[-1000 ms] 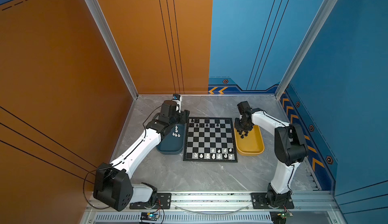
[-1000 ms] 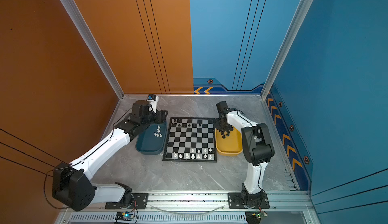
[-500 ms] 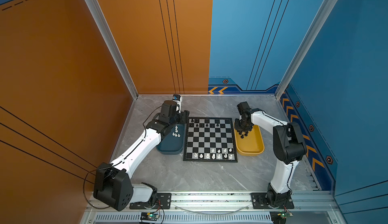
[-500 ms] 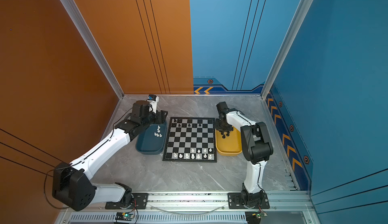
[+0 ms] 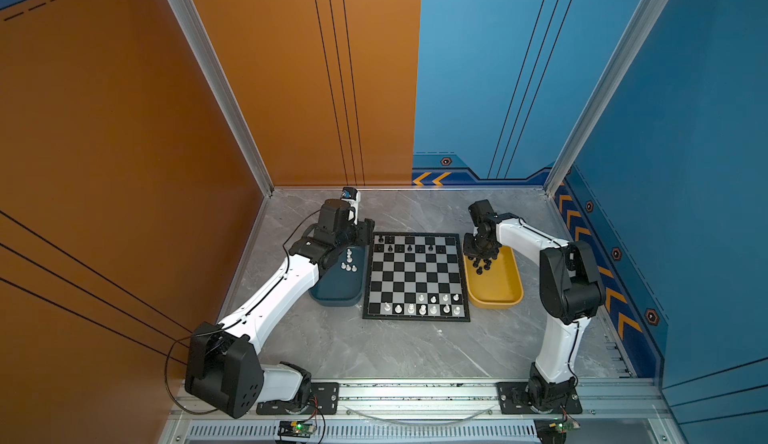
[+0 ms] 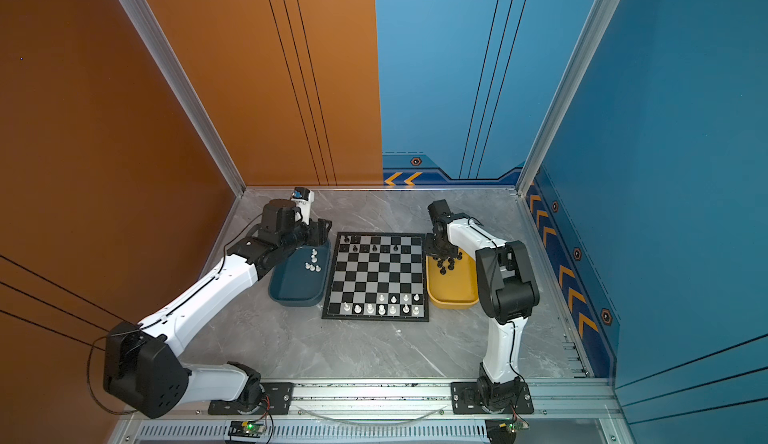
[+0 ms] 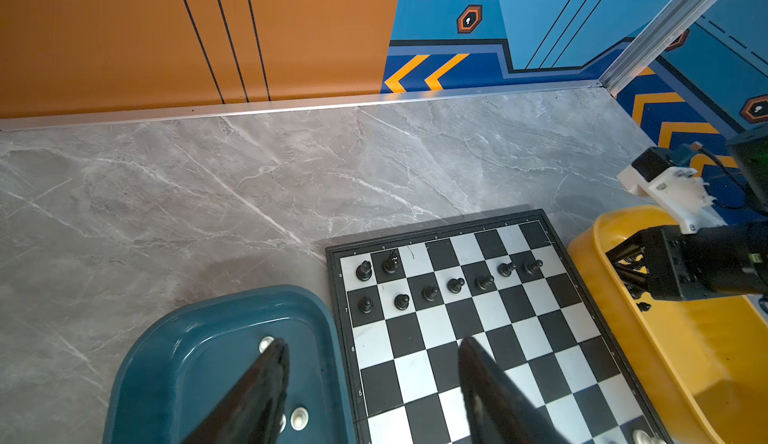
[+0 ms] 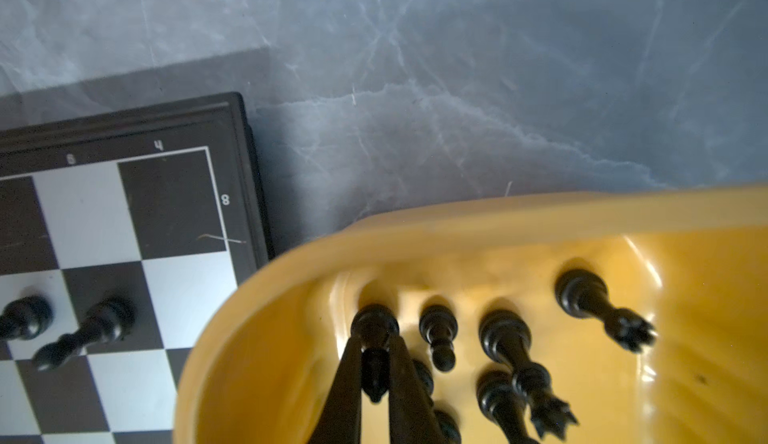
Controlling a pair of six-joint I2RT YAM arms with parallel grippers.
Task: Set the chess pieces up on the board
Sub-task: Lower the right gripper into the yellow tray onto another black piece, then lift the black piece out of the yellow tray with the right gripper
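Right gripper (image 8: 373, 338) closed since earlier view (was wider), now pinching upright black piece (image 8: 375, 365) in yellow tray (image 8: 457, 217). Board (image 5: 415, 284) just beside, toward middle; right arm nearer. Left gripper (image 7: 370, 342) spread, over blue tray (image 7: 199, 358).

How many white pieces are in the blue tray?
5 white pieces, all in the far half of the blue tray: two one behind the other, three clustered just nearer. The left arm may hide others.

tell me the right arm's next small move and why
Probably lift straight up: the right end effector is shut on a black piece in the yellow tray, with other black pieces standing close beside it, so a sideways pull might knock them over.
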